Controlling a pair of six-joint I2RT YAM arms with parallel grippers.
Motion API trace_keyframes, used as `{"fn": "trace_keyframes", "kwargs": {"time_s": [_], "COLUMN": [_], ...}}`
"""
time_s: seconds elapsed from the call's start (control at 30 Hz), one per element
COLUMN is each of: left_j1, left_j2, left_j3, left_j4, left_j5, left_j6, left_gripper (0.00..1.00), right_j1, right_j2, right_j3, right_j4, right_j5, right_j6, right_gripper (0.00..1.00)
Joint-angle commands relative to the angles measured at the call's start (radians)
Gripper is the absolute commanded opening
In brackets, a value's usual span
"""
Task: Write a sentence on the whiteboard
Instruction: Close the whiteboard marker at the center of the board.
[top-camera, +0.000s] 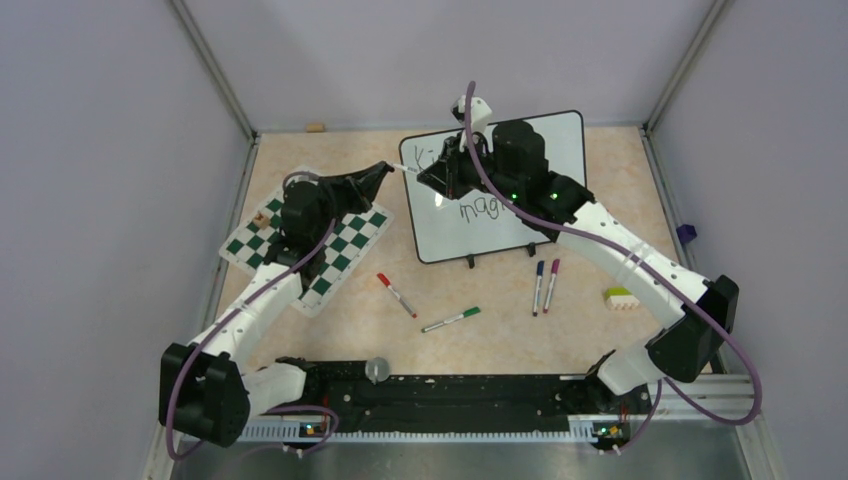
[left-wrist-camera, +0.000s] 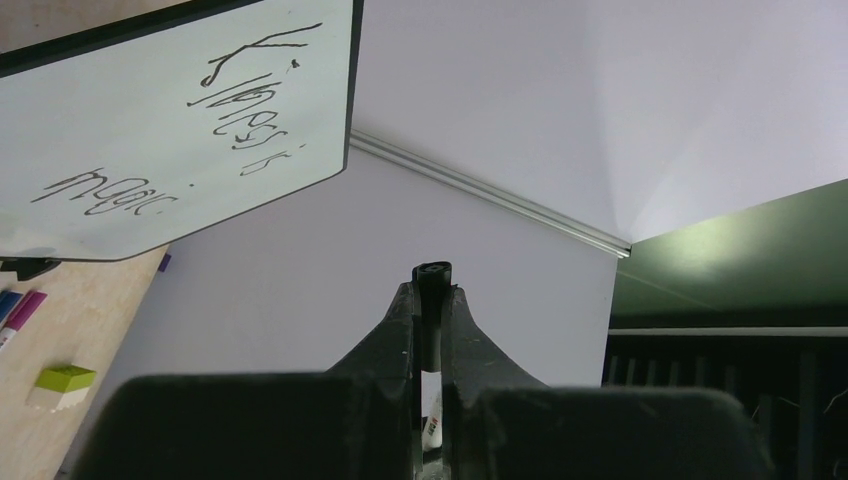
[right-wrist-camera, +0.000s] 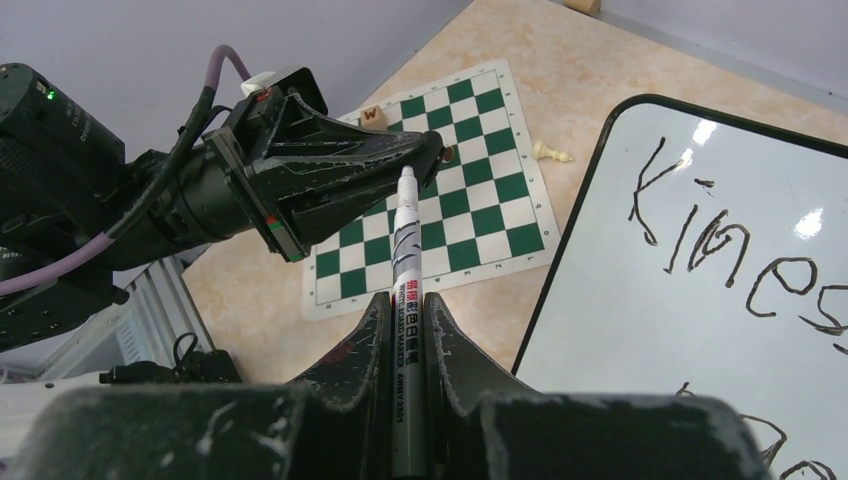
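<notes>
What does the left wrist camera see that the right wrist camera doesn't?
Only the left wrist view shows the left tool from behind, shut on a black piece, plus the green and white block, two marker ends and the whole word "magic". Only the right wrist view shows the right tool holding the white marker, its tip at the left tool's fingertips, plus the chess mat and a small white chess piece. Both show the whiteboard and the sentence.
</notes>
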Motion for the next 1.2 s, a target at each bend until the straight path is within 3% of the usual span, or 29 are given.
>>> {"fn": "trace_keyframes", "kwargs": {"time_s": [0.0,1.17], "left_j1": [-0.002,-0.003], "left_j2": [-0.023,-0.006], "left_j3": [-0.001,0.022], "left_j4": [0.038,0.077], "left_j5": [-0.003,-0.018], "left_j6": [-0.017,-0.044], "left_gripper": [0.0,0.0], "right_j1": [0.012,0.012], "right_j2": [-0.003,0.008], "right_j3": [0.039,0.029], "right_j4": [0.038,0.028], "right_j5": [-0.008,-0.018], "right_j6": [-0.011,-0.005], "right_gripper": [0.0,0.0]}}
